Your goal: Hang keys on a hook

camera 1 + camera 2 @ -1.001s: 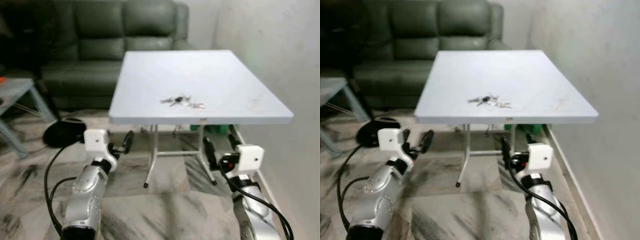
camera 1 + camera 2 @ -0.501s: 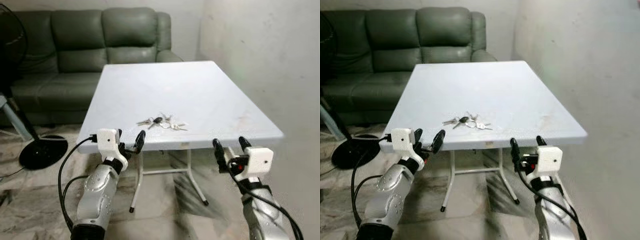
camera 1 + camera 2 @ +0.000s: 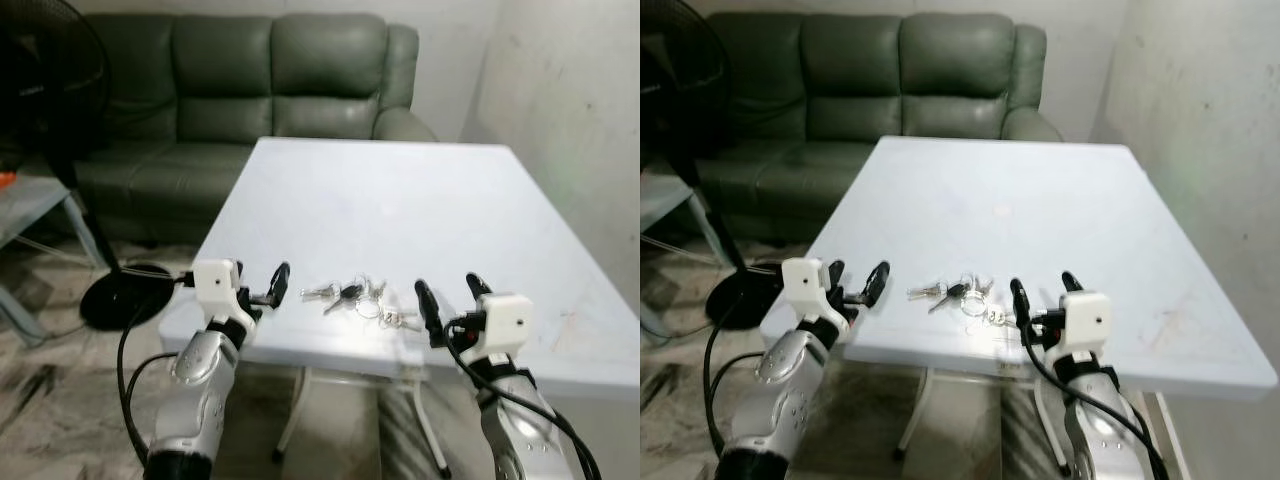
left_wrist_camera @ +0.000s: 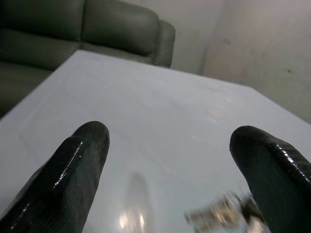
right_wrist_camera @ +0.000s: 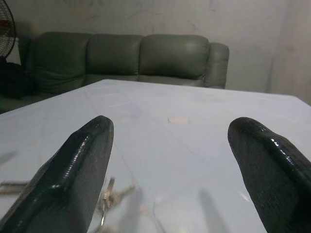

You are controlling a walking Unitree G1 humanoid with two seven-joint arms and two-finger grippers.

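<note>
While keys [image 3: 358,297] lie blurred on the table [image 3: 420,210], left pincer [image 3: 262,283] wide, right pincer [image 3: 447,297] wide, both empty.

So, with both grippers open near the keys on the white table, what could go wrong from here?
1. The keys lie flat and spread near the front edge of the table; a push could slide them off.
2. The right gripper and left gripper flank the bunch; closing in together, they might collide.
3. The fingers are thick, so they may catch one key only.

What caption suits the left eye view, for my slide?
Both open grippers, left and right, flank keys on a table.
</note>
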